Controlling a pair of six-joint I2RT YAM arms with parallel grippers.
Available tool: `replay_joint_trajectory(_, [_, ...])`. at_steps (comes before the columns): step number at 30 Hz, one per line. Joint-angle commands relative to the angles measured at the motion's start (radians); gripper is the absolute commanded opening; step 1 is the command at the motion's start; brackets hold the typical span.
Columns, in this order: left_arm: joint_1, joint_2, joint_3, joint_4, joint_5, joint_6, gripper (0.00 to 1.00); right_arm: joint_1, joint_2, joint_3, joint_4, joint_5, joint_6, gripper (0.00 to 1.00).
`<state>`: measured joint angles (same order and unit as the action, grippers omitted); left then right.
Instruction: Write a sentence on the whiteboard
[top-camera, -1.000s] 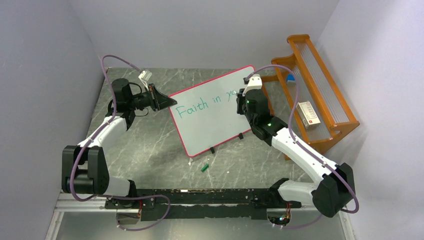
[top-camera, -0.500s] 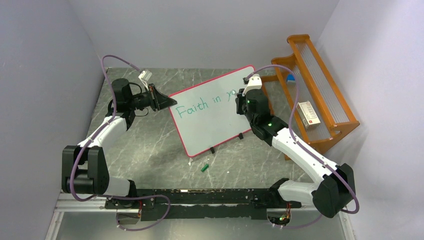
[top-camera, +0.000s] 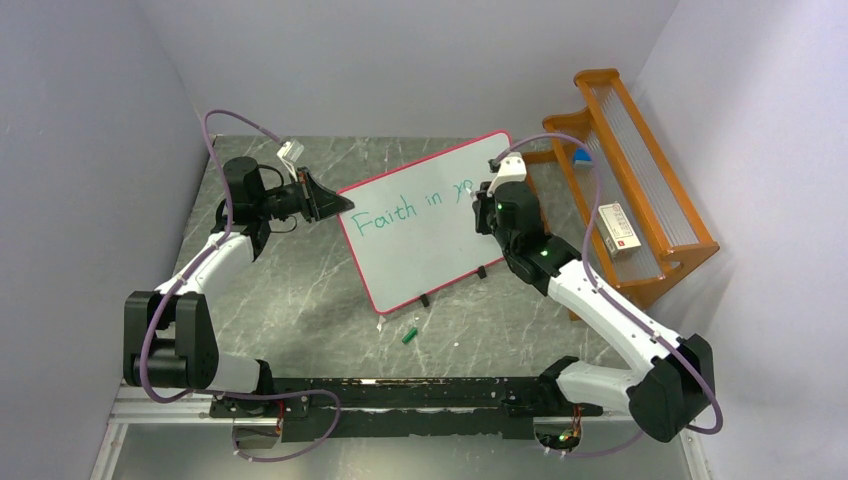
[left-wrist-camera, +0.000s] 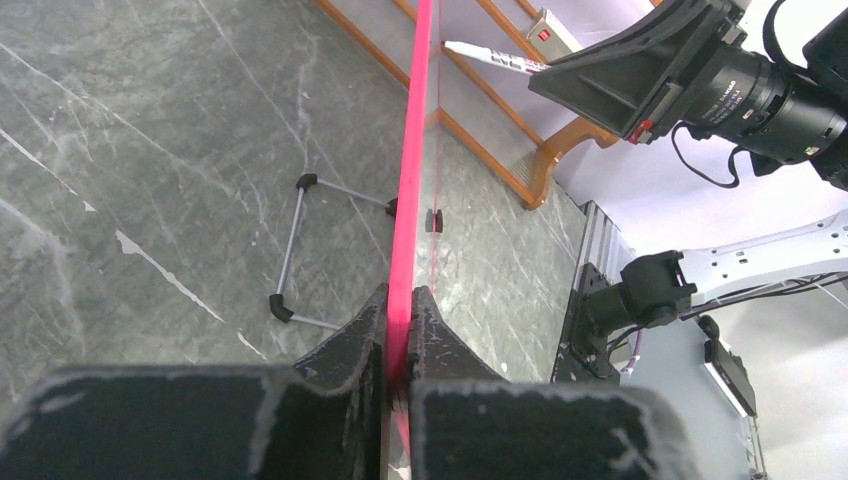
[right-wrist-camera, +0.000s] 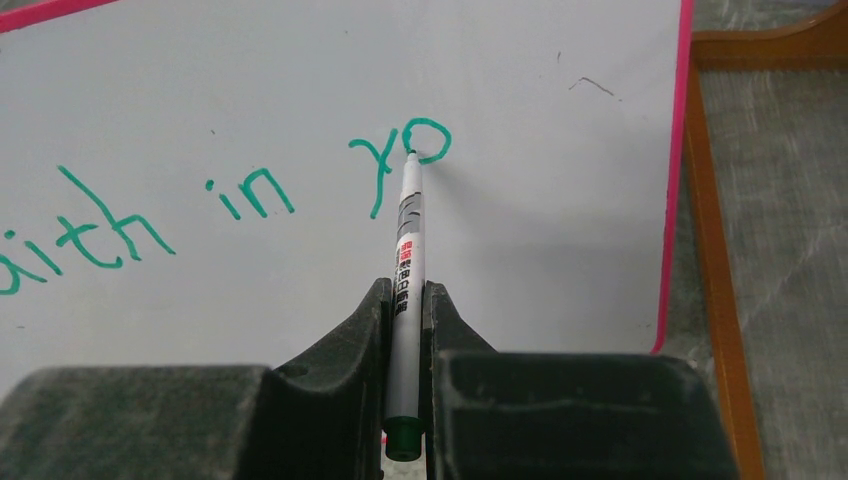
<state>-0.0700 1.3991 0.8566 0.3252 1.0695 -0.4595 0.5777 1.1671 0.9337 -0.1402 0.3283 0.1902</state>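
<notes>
The whiteboard (top-camera: 425, 235), white with a pink-red frame, stands tilted mid-table. My left gripper (top-camera: 340, 205) is shut on its left edge; the left wrist view shows the pink frame (left-wrist-camera: 408, 200) between the jaws of the left gripper (left-wrist-camera: 399, 300). The sentence (top-camera: 415, 205) reads "Faith in yo" in green; the right wrist view shows "in yo" (right-wrist-camera: 330, 175). My right gripper (top-camera: 487, 205) is shut on a white marker (right-wrist-camera: 407, 260), seen in the right gripper (right-wrist-camera: 405, 295), its tip touching the "o".
An orange wooden rack (top-camera: 630, 180) stands to the right of the board with a small white box (top-camera: 617, 228) on it. A green marker cap (top-camera: 409, 334) lies on the table in front of the board. The board's black feet (left-wrist-camera: 300, 240) rest on the marble.
The right gripper has shifted slightly right along the board, and the "o" after the "y" has been drawn. The left arm has not moved.
</notes>
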Motion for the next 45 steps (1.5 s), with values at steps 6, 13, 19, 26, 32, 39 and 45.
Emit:
replay_joint_trajectory(6, [-0.025,0.026,-0.007,-0.097,-0.02,0.071,0.05,-0.021,-0.034,-0.003,0.024,0.067,-0.026,0.0])
replay_joint_trajectory(13, [-0.025,0.026,-0.008,-0.095,-0.018,0.071,0.05,-0.041,-0.009,0.011,0.059,0.03,-0.034,0.0])
replay_joint_trajectory(19, [-0.025,0.026,-0.007,-0.096,-0.019,0.073,0.05,-0.045,0.012,0.025,0.072,0.009,-0.038,0.0])
replay_joint_trajectory(26, [-0.025,0.03,-0.007,-0.098,-0.019,0.074,0.05,-0.049,0.019,0.026,0.085,0.005,-0.039,0.0])
replay_joint_trajectory(32, [-0.025,0.031,-0.005,-0.102,-0.02,0.077,0.05,-0.053,0.031,0.035,0.09,0.001,-0.041,0.0])
replay_joint_trajectory(39, [-0.025,0.029,-0.005,-0.104,-0.021,0.079,0.05,-0.055,0.035,0.034,0.076,-0.005,-0.036,0.0])
replay_joint_trajectory(45, [-0.025,0.028,-0.004,-0.104,-0.022,0.078,0.05,-0.058,0.022,0.011,0.055,-0.005,-0.026,0.0])
